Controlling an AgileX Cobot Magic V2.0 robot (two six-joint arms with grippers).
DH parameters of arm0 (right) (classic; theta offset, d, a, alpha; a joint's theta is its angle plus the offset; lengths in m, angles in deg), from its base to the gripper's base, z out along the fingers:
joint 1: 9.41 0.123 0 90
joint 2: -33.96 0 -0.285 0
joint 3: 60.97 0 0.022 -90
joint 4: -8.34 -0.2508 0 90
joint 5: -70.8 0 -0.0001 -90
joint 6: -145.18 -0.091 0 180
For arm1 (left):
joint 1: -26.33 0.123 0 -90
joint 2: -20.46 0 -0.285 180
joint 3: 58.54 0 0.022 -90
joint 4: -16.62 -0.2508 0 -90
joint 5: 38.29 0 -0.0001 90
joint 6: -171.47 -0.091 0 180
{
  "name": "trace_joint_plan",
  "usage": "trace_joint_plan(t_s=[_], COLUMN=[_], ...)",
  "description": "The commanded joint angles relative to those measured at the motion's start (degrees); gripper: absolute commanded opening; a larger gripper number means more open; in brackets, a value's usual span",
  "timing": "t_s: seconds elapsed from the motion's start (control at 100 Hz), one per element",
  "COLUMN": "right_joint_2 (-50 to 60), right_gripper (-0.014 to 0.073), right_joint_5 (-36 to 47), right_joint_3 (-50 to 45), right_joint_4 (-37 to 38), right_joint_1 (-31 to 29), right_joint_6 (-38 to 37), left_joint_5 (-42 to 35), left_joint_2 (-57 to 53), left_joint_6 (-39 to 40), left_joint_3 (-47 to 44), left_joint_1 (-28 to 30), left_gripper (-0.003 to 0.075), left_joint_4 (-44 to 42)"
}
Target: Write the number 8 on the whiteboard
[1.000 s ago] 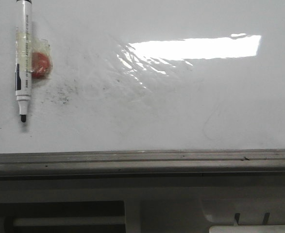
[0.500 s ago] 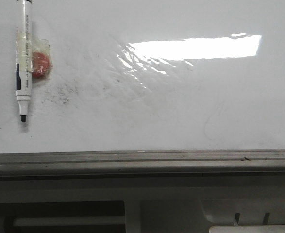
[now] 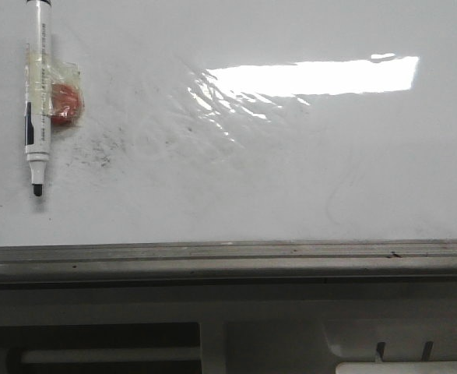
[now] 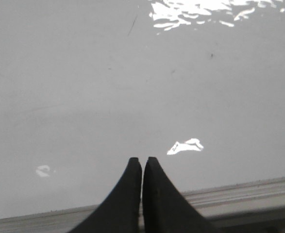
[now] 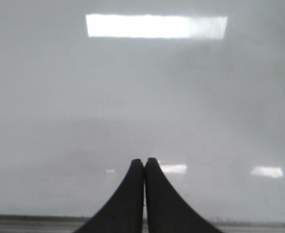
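The whiteboard (image 3: pixel 290 171) filled the front view, glossy and white, with a broad glare patch (image 3: pixel 314 75) across its upper right and faint grey smudges (image 3: pixel 103 152) left of centre. No number 8 showed on it in any view; the surface carried only erased specks and faint swirls. A marker (image 3: pixel 37 93) hung upright at the board's upper left, tip down, held by clear tape (image 3: pixel 53 70) over a red magnet (image 3: pixel 66 104) just beside its barrel. A grey metal rail (image 3: pixel 228 261) ran along the board's bottom edge.

In the left wrist view, the left gripper (image 4: pixel 142 162) pointed at the board with its black fingers (image 4: pixel 127 199) pressed together, only a hairline between them, pinching nothing. The rail (image 4: pixel 239 194) crossed behind them. In the right wrist view, the right gripper (image 5: pixel 144 162) faced a bare stretch of the board (image 5: pixel 142 97), its fingers (image 5: pixel 130 199) likewise pressed together and empty, a rectangle of glare (image 5: pixel 157 25) reflected above. Neither gripper touched the marker.
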Motion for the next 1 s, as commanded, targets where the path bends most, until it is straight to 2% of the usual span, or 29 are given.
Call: trace_joint_plan(t_s=[0.0,0.27,0.38,0.47,0.61,0.82,0.9,0.97,0.99], right_joint_2=[1.3,1.2,1.1,-0.4,-6.2,-14.0,-15.6,-16.4,-16.5], right_gripper=[-0.0063,-0.0063,-0.0063,-0.0063,-0.0063,-0.0063,-0.0063,-0.0063,-0.0063], right_joint_5=[8.6,15.8,13.4,8.1,-0.5,-1.1,-0.7,-0.7,-0.7], right_joint_3=[-0.7,-0.6,0.8,3.4,8.8,12.2,12.2,12.2,12.2], right_joint_4=[-0.1,-0.2,-0.3,-2.1,-3.3,-5.4,-5.3,-5.3,-5.3], right_joint_1=[-0.3,-0.3,-0.3,-0.3,-0.3,-0.3,-0.3,-0.3,-0.3], right_joint_6=[0.4,0.4,0.4,0.3,0.3,0.3,0.3,0.3,0.3], left_joint_5=[-7.4,-19.6,-23.2,-20.1,-9.7,-7.2,-6.8,-6.7,-6.9], left_joint_2=[-1.7,-1.7,-1.7,-1.3,2.0,7.6,9.4,10.7,11.2], left_joint_6=[0.1,0.1,0.1,0.1,0.1,0.1,0.1,0.1,0.1], left_joint_3=[-1.8,-1.8,-0.7,2.1,8.4,12.4,12.8,12.8,12.7], left_joint_1=[0.1,0.1,0.1,0.1,0.1,0.1,0.1,0.1,0.1], left_gripper=[-0.0020,-0.0020,-0.0021,-0.0021,-0.0021,-0.0013,0.0053,0.0163,0.0215], left_joint_4=[2.2,3.6,8.5,8.9,8.9,8.9,8.9,8.9,8.9])
